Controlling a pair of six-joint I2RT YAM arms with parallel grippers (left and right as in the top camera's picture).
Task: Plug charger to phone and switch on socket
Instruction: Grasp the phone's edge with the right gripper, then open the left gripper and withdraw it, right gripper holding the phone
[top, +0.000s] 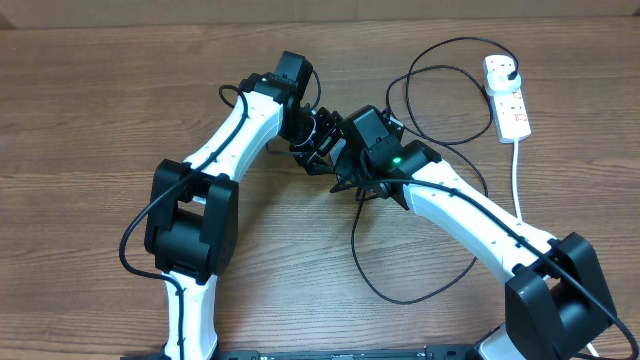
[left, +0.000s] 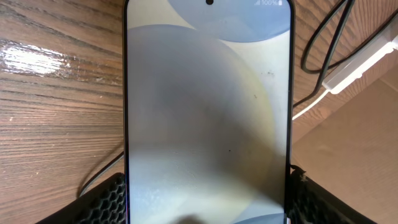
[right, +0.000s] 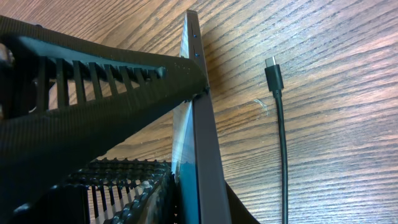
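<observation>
Found the phone (left: 208, 112) at the meeting point of the two arms, hidden beneath them from overhead, pinched across its thickness by the right gripper, the left gripper's mesh pads (left: 106, 202) loose around it. Left gripper logged as part open. The right gripper (right: 183, 124) is clamping the phone: seeing, from its wrist, the phone edge-on with one black finger (right: 93, 106) touching the rim.

Spotted the charger (right: 281, 143) on the table (right: 348, 124) just right of the phone in that view, connector tip (right: 272, 70) lying free, untouched, parallel to the phone's edge. Traced the rest overhead in loose loops to a black plug (top: 504, 68) seemingly seated in the socket (top: 510, 105), well right of the phone.

Judging the phone light, rigid, slick at glass and frame: likely to slide in the pads under an end-on push, so brace at the edges, never the screen. Expecting the charger limp and springy, useless for pushing from far back; better to pinch the stiff collar just behind the connector tip, flat faces between the fingers, metal end left clear. Reckoning port and connector tip small and fragile; line up square before any force.
</observation>
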